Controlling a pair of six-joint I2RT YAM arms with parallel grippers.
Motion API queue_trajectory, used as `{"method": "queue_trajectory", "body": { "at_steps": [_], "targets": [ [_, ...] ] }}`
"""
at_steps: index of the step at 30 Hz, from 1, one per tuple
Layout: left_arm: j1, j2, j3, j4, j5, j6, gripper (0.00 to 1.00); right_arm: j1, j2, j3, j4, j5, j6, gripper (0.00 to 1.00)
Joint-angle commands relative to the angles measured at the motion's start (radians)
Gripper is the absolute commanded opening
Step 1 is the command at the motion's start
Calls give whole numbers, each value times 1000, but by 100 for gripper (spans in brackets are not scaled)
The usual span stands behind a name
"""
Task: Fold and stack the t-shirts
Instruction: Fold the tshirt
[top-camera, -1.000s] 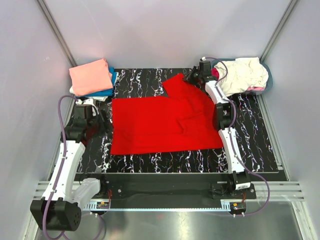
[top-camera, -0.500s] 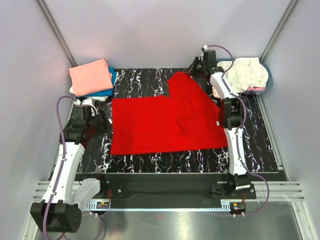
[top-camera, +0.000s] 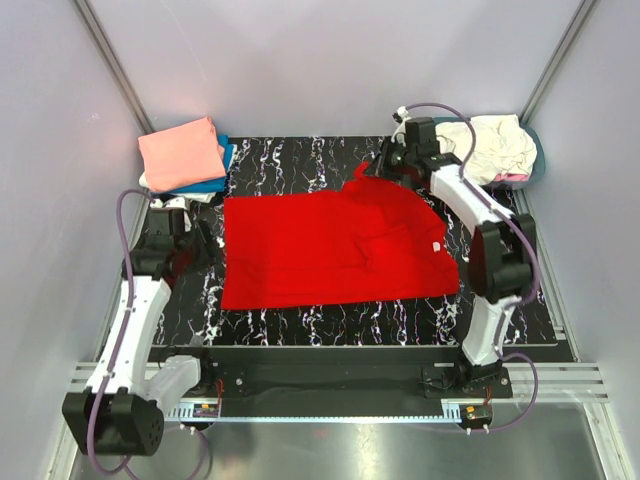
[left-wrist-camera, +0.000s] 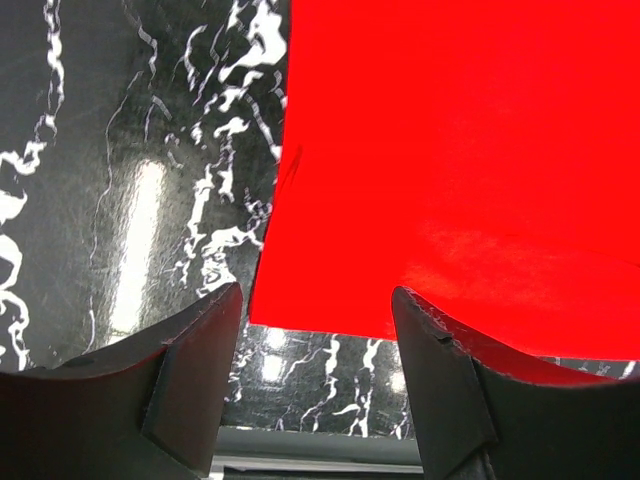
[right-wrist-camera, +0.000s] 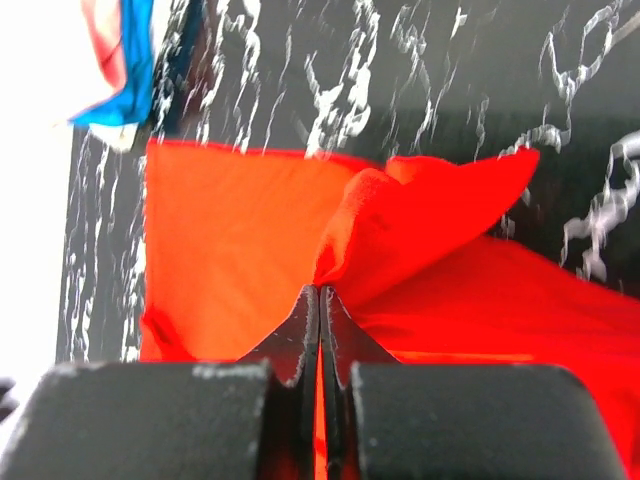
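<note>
Red shirt (top-camera: 330, 250) lies spread over the middle of the bench (top-camera: 300, 160). It is mostly flat, with a crease through its right half. Its corner at about 1 o'clock is raised off the surface, where the right tool (top-camera: 388, 165) has its fingers pressed together on a bunched fold of the cloth. The wrist view shows red fabric pinched in the slit between them. Whether that fold is a sleeve or a hem cannot be told.

At 9 o'clock the left tool (left-wrist-camera: 315, 300) hangs well above the bench with its fingers set wide apart, holding nothing. The shirt's near-left corner shows in the gap between them. From above, this tool is dark against the dark marbled bench and hard to pick out.

At 10 o'clock a folded salmon shirt (top-camera: 180, 150) tops a blue shirt (top-camera: 215, 182), with a white sliver under them barely visible. At 2 o'clock a cream shirt (top-camera: 490, 145) is heaped in a basket (top-camera: 537, 160) that is almost wholly covered, with only its rim showing. The right wrist view is washed out at its left edge.
</note>
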Motion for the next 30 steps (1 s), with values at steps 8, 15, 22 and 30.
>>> {"method": "queue_trajectory", "body": {
  "at_steps": [8,15,22,30],
  "targets": [
    [11,400,235,103,-14,-44,65,2,-435,-381,62,63,-53,0],
    [11,817,603,66,-69,-84,61,30,-455,-504,122,17,-26,0],
    [-6,1111,830,63,-133,-108,60,36,-507,-600,162,17,-18,0],
    [-18,1248,959,60,-186,-136,64,36,-611,-692,170,19,-13,0]
  ]
}}
